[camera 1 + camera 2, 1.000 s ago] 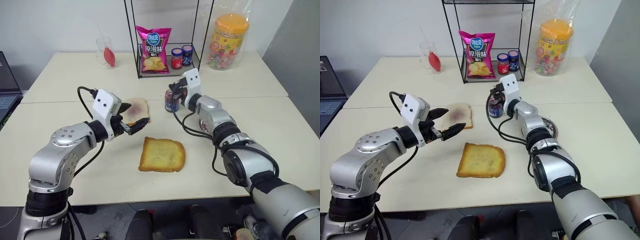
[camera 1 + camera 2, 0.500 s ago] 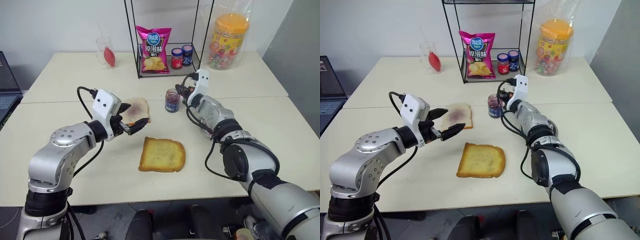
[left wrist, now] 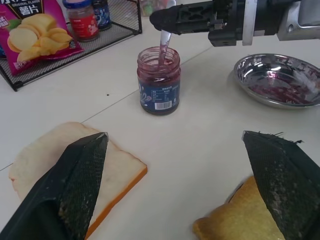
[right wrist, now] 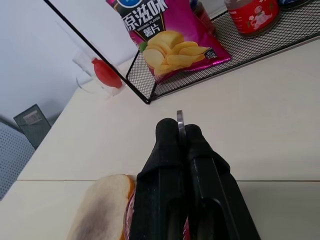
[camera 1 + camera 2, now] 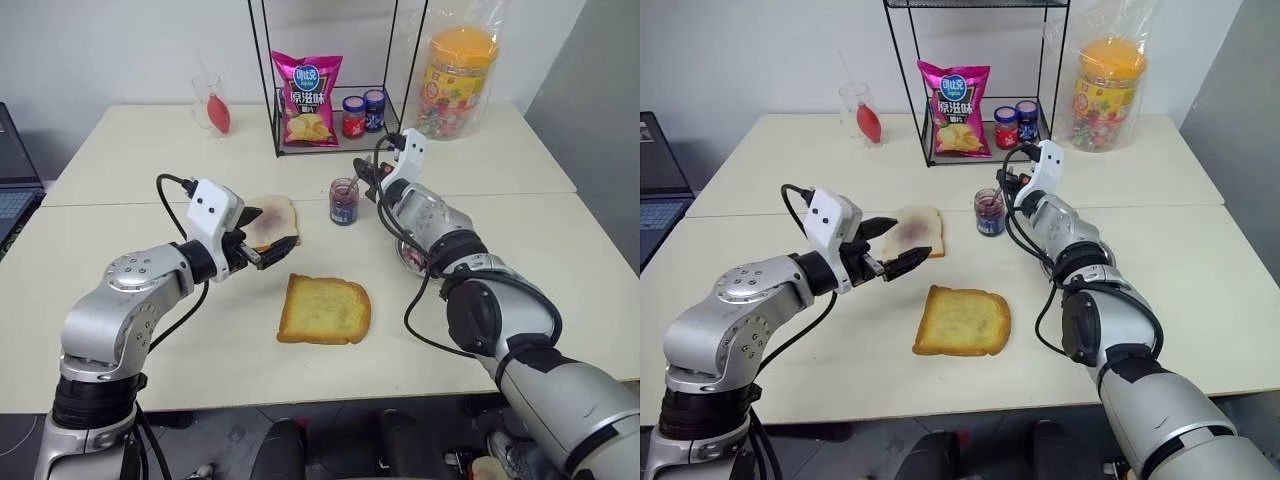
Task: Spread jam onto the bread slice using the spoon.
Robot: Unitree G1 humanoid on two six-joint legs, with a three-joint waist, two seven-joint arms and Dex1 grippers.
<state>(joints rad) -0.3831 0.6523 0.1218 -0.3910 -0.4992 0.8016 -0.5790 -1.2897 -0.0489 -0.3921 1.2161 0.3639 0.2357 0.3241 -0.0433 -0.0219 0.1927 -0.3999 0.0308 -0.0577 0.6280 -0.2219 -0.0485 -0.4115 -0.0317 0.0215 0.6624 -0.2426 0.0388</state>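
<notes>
On the pale worktop lie two slices: one thick golden-yellow toasted bread slice near the front edge, and one smaller pale slice with a purple smear behind it. There is one small open glass jar of dark jam and one round steel dish with red streaks. The right gripper is held level above the jar, its fingers clamped on the thin silver spoon, whose bowl seems to dip into the jar. The left gripper hovers over the pale slice, fingers wide apart.
</notes>
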